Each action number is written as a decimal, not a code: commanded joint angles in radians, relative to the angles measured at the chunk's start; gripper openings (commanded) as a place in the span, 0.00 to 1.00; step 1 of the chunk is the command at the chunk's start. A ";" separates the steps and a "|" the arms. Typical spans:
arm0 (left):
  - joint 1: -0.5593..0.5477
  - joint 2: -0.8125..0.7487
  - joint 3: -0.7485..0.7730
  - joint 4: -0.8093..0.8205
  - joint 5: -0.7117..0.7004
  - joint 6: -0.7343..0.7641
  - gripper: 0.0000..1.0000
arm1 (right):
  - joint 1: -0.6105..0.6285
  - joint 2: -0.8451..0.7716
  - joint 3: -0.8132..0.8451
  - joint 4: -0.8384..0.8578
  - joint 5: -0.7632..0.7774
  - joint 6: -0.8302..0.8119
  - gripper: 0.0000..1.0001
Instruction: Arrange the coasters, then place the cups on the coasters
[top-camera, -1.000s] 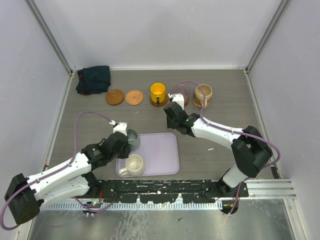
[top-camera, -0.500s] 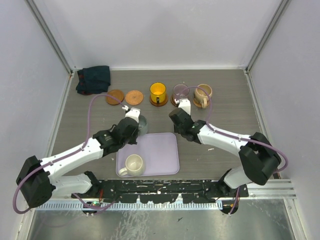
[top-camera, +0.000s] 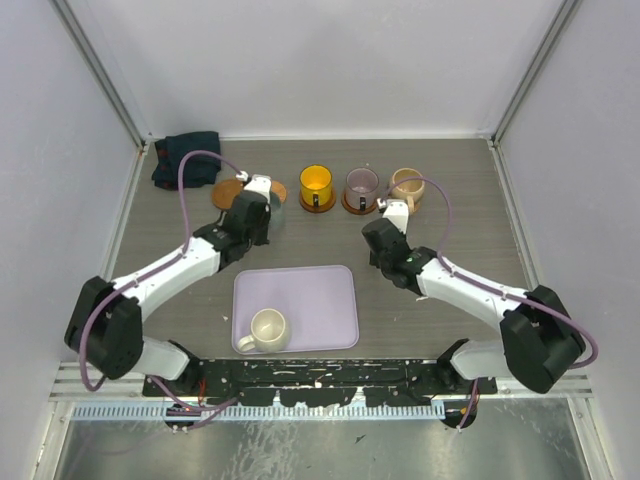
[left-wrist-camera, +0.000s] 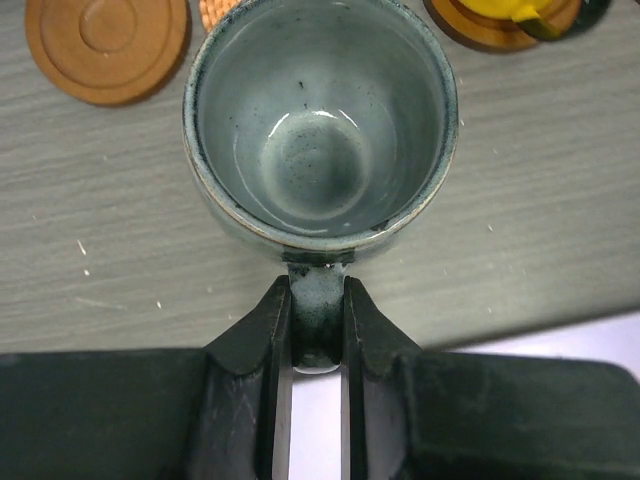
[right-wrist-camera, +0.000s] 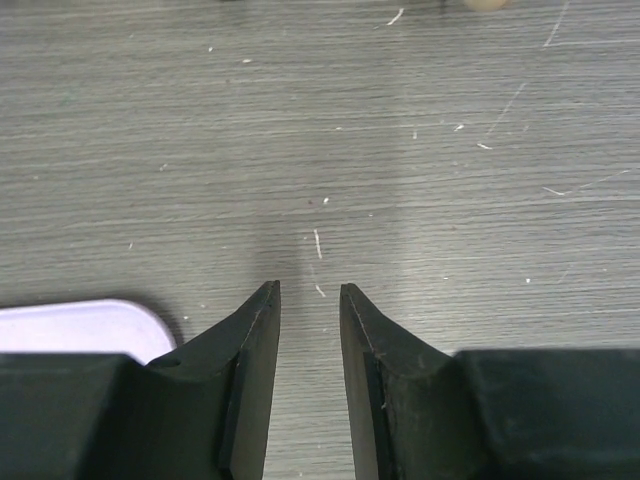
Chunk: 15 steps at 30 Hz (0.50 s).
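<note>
My left gripper (left-wrist-camera: 318, 300) (top-camera: 262, 212) is shut on the handle of the grey-green cup (left-wrist-camera: 320, 120) (top-camera: 277, 212), held upright above the table. One bare brown coaster (left-wrist-camera: 105, 45) (top-camera: 224, 193) lies just far-left of it. A second coaster (left-wrist-camera: 215, 10) (top-camera: 279, 187) is mostly hidden behind the cup's rim. The yellow cup (top-camera: 316, 183), mauve cup (top-camera: 361, 184) and tan cup (top-camera: 406, 185) each stand on a coaster in the far row. A cream cup (top-camera: 267, 328) sits on the lavender tray (top-camera: 320, 305). My right gripper (right-wrist-camera: 308, 290) (top-camera: 386, 232) is open over bare table, holding nothing.
A dark folded cloth (top-camera: 187, 158) lies in the far left corner. The tray's corner (right-wrist-camera: 80, 325) shows beside my right fingers. Grey walls close the table on three sides.
The left arm carried the grey-green cup from the tray's left edge to the two bare coasters. The right arm drew back from the mauve cup toward the near right, its jaws narrowing.
</note>
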 joint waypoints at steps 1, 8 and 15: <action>0.058 0.063 0.115 0.204 0.007 0.057 0.00 | -0.036 -0.069 -0.011 0.036 0.028 0.004 0.36; 0.138 0.222 0.218 0.275 0.066 0.064 0.00 | -0.109 -0.128 -0.019 0.012 0.032 -0.021 0.36; 0.177 0.305 0.271 0.344 0.087 0.076 0.00 | -0.152 -0.115 -0.005 -0.004 0.010 -0.021 0.36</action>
